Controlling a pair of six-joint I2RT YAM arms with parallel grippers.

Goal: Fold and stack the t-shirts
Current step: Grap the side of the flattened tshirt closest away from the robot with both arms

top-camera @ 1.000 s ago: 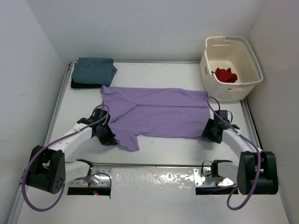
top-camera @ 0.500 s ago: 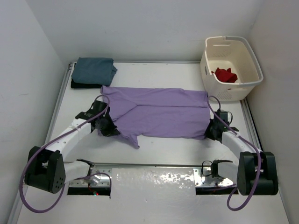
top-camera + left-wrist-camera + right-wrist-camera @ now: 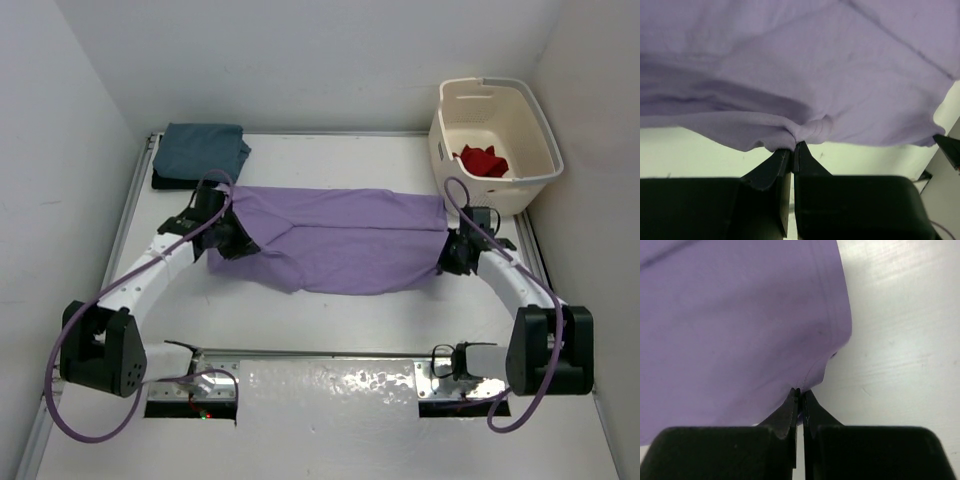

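At the far left corner of the tabletop (image 3: 330, 330) you have the teal-blue shirt (image 3: 203, 148) folded on top of the black shirt (image 3: 165, 181), so the stack is begun there. Your left tool (image 3: 794, 146) is pinching a bunched edge of the lavender shirt (image 3: 340, 240), which lies across the middle, and your right tool (image 3: 800, 392) is pinching its hem corner on the other side, I think so that both ends go over together in one even fold. At the far right, the cream basket (image 3: 490, 198) shows only the red shirt (image 3: 483, 160) inside, crumpled and not yet folded.
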